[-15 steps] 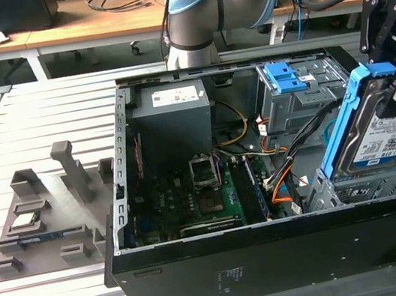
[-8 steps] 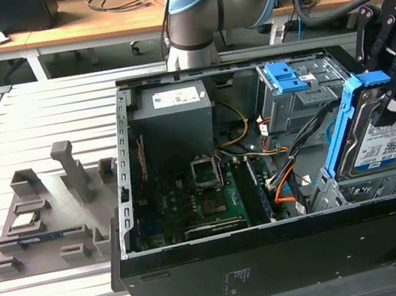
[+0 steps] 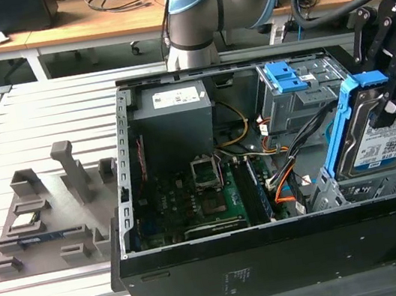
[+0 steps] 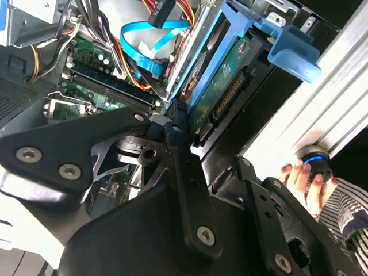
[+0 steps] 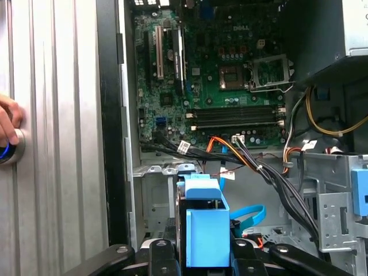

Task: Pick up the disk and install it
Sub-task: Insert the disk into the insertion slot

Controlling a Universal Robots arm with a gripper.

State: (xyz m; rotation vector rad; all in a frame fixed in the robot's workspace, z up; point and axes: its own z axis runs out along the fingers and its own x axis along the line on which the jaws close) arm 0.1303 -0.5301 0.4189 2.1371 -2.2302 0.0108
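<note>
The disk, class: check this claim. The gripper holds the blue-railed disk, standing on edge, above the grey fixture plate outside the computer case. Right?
Wrong place. The gripper holds the blue-railed disk, standing on edge, over the open computer case itself, at the exterior view's right; the exterior view shows this.

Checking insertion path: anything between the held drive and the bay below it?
Nothing visible does. The silver-grey hard drive with blue plastic rails, gripped by the tool, is tilted with its lower end at the rim of the grey metal bay. Black cables run alongside it, on the exterior view's left.
</note>
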